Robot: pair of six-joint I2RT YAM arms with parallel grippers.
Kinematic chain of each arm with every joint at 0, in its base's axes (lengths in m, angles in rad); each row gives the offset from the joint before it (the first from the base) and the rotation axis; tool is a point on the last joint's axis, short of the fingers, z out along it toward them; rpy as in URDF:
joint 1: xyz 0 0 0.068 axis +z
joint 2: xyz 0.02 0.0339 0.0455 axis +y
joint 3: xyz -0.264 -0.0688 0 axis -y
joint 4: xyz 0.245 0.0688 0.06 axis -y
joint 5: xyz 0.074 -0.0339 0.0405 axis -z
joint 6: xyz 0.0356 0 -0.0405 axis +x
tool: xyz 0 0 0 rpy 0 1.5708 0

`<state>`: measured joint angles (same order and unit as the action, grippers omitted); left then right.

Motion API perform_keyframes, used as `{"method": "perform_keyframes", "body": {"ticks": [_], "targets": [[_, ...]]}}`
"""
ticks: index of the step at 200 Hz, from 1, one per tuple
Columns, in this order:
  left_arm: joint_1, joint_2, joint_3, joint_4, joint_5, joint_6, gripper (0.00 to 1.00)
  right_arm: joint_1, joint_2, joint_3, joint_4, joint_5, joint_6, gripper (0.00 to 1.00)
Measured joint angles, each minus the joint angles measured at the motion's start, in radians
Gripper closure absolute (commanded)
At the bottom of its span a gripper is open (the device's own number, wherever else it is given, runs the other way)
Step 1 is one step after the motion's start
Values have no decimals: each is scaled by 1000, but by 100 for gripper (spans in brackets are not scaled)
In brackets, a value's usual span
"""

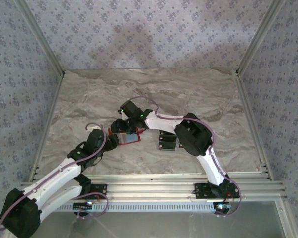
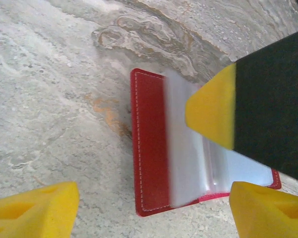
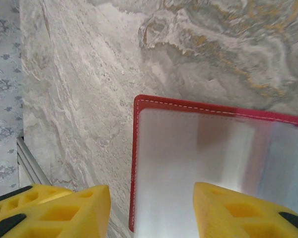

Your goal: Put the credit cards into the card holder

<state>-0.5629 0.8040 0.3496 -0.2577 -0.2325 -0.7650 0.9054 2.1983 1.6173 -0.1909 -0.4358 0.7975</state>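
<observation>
The card holder lies open on the marble table, its red cover flat and clear plastic sleeves fanned up. My left gripper hovers open over its near edge, one fingertip on each side of the holder. My right gripper is open too: one fingertip is over the sleeves, the other is off the holder's left edge. That right finger shows above the sleeves in the left wrist view. From above, both grippers meet at the holder. Dark credit cards lie to its right.
The right arm's elbow hangs just right of the cards. Patterned walls with metal frame posts close in the table on three sides. A metal rail runs along the near edge.
</observation>
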Motion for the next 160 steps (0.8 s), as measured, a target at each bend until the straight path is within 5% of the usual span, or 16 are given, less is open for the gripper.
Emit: {"method": "perform_keyframes", "body": {"ticks": [97, 160], "targets": [[21, 99, 35, -32, 7, -21, 12, 4, 52, 63, -75, -6, -18, 51], [109, 276, 136, -4, 24, -2, 2, -35, -234, -66, -163, 78, -96, 51]]}}
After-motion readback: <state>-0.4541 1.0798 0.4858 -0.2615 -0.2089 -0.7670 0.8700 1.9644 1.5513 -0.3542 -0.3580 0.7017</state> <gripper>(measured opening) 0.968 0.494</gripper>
